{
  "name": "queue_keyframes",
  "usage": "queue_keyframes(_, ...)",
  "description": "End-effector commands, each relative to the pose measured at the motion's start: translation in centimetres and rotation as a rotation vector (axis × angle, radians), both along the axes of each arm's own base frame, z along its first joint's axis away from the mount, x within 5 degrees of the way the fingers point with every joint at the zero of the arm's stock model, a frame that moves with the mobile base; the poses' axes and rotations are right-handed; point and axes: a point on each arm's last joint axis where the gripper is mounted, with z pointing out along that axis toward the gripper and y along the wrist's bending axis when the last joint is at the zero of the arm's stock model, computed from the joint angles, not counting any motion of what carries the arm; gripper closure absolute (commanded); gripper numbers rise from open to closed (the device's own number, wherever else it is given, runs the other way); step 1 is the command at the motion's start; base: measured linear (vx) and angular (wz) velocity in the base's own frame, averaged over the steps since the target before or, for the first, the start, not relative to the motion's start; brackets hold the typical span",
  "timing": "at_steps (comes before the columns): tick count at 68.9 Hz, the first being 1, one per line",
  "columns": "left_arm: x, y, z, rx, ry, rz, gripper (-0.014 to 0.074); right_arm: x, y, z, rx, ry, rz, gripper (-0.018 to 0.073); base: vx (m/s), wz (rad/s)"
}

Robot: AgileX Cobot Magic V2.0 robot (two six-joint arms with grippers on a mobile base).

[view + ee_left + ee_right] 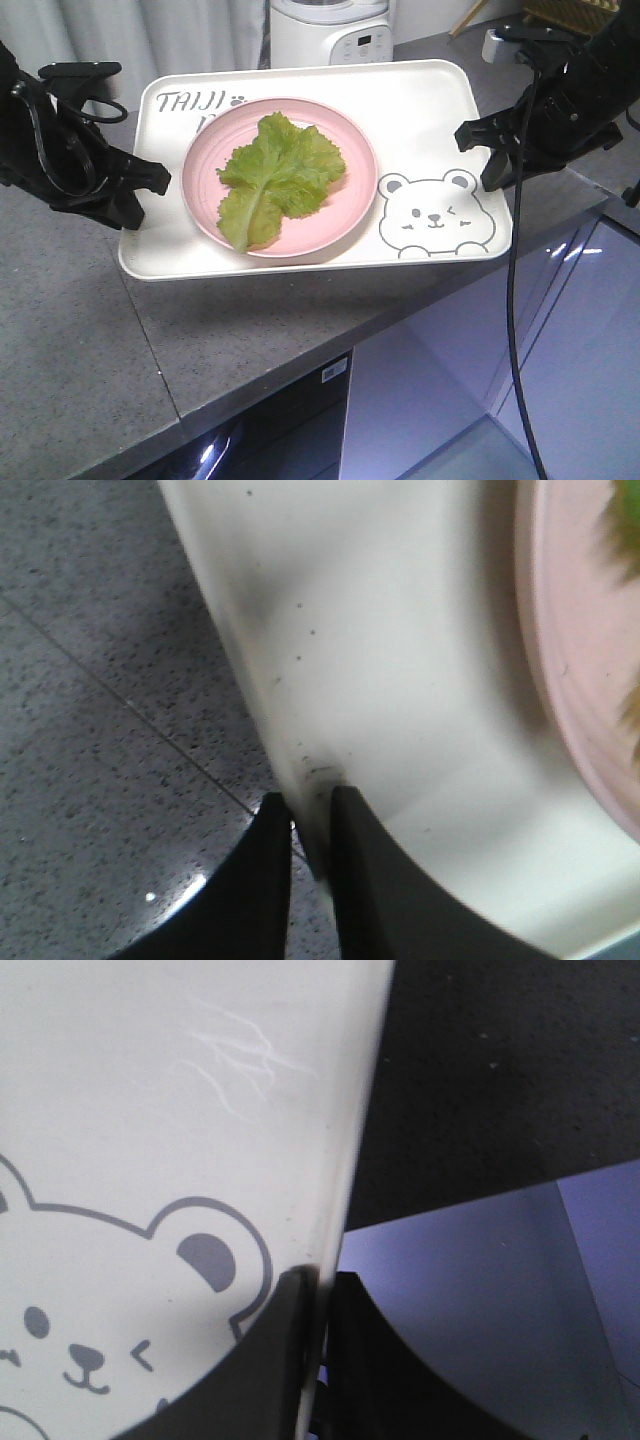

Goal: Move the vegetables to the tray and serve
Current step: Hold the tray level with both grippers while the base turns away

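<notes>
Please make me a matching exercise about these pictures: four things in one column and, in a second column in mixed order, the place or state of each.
Things
1. lettuce leaf
2. pink plate
3. left gripper
4. right gripper

Places or states
A. shut on the tray edge beside the bear drawing
B. lying on the plate
C. standing on the tray
D. shut on the tray edge at the lettering end

Pairs: 1-B, 2-C, 3-D, 4-A

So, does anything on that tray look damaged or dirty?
Only small wear: pale scratches on the tray near the bear, and dark specks near the rim where the left gripper pinches it.
</notes>
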Motion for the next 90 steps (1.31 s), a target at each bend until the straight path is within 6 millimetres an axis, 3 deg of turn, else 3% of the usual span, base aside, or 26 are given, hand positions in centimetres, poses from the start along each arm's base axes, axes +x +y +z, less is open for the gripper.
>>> queue_keyframes(1, -1.08, -1.22, 3.0, -0.112, -0.112, -0.041, 0.0602, -1.63, 0.93, 2.96, 0.084, -0.058, 0.046, 0.0564, -0.03, -0.3)
queue_keyframes(90, -1.08, -1.22, 3.0, -0.112, -0.112, -0.041, 0.0602, -1.63, 0.93, 2.96, 0.084, -0.059, 0.046, 0.0564, -0.03, -0.31)
